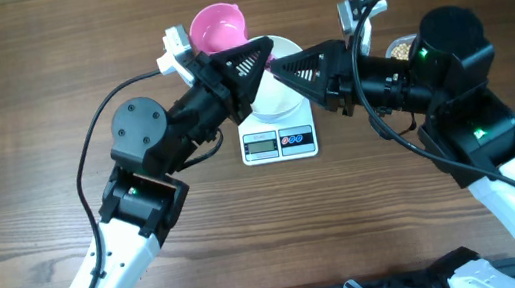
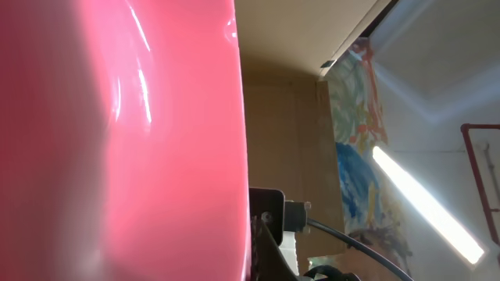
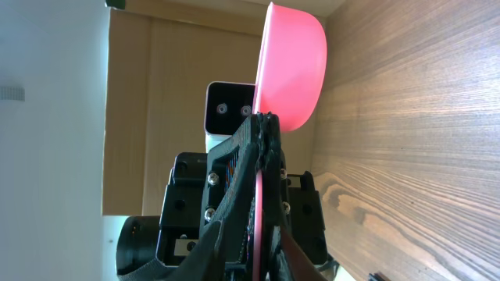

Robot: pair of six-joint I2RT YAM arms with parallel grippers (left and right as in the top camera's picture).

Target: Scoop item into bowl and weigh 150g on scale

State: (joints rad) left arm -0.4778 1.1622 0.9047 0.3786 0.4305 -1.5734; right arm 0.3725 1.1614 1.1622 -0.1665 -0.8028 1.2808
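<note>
**Weighing Status: Scoop in Hand, Bowl Apparently Unfilled**

We locate the beans [image 1: 401, 46] only as a small tan patch in a container at the far right, mostly hidden behind the right arm. We see none in the bowl [image 1: 280, 102], whose visible interior is plain white. Both gripper tips overlap much of it, so we cannot rule out a few beans beneath them. The bowl sits on the scale [image 1: 279, 143], which rests on the wooden surface [image 1: 36, 145].

The pink scoop [image 1: 218, 28] appears at the bowl's far left rim. Its cup opens upward and looks empty as far as we can tell. The left gripper [image 1: 248, 64] is closed on the scoop's handle; the right wrist view shows the thin pink handle pinched between black fingers. The right gripper [image 1: 296, 70] points at the same spot, nearly tip to tip with the left one. It is nearly closed, with the handle between its fingers.

We judge the task to be at an early stage. The bowl is on the scale and the tool is in hand. Scooping, pouring and trimming to the target weight remain.

Readable markings: none. The digits on the scale's display are too small to read, and its button panel shows only coloured dots. The left wrist view shows a colourful picture in the background, without legible text.
</note>
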